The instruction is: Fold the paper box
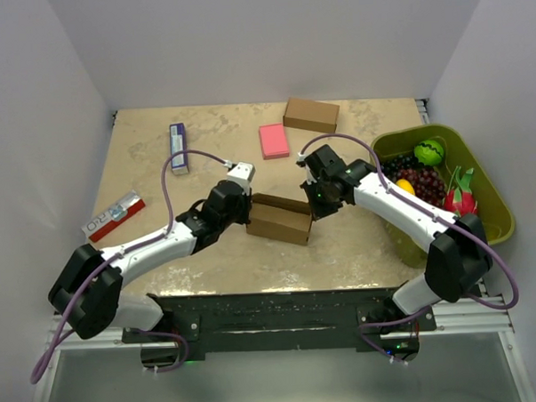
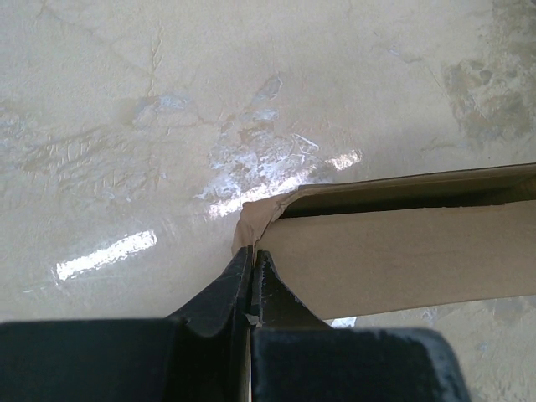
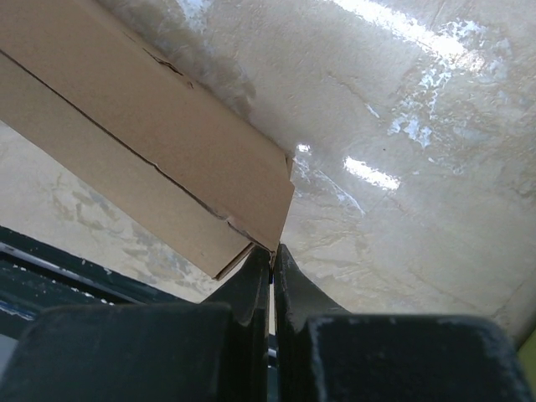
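Observation:
The paper box (image 1: 279, 220), a plain brown carton lying open-topped, sits in the middle of the table between my two grippers. My left gripper (image 1: 248, 211) is shut on the crumpled flap at the box's left end; in the left wrist view the jaws (image 2: 253, 255) pinch that flap and the box's side panel (image 2: 394, 260) runs off to the right. My right gripper (image 1: 315, 210) is shut on the box's right end; in the right wrist view the fingertips (image 3: 273, 251) pinch the corner edge of the box (image 3: 151, 142), which has small tears along its creases.
A ready-made brown box (image 1: 311, 114) and a pink block (image 1: 273, 140) lie at the back. A blue-and-white packet (image 1: 178, 148) and a red-and-white packet (image 1: 115, 216) lie on the left. A green bin (image 1: 498, 210) with toy fruit stands at the right.

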`<action>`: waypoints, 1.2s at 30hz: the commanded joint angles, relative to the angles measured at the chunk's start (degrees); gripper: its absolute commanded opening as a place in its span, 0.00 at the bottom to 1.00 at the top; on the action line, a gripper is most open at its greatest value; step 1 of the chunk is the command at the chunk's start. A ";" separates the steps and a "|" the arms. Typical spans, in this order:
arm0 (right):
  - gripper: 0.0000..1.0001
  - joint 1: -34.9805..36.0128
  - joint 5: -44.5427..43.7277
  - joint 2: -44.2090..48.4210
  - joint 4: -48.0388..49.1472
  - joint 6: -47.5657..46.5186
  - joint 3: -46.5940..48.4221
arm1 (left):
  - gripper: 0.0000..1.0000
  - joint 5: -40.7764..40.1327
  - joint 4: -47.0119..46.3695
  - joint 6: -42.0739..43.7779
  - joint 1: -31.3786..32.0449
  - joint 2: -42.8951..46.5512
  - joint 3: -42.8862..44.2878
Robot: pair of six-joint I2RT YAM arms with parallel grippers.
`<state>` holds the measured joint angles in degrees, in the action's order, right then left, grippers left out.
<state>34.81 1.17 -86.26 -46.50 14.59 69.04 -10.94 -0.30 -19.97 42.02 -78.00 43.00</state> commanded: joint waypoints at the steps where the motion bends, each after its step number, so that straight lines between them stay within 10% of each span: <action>1: 0.01 0.61 5.60 0.30 3.26 1.93 3.74 | 0.00 3.03 11.98 -1.39 2.98 -4.09 -1.70; 36: 0.00 0.52 -1.61 6.28 8.53 10.37 -6.89 | 0.00 -5.76 11.55 -6.66 9.48 -3.48 -2.75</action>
<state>34.81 -1.61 -81.95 -41.69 23.38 63.44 -23.24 0.89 -24.51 49.65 -77.97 42.37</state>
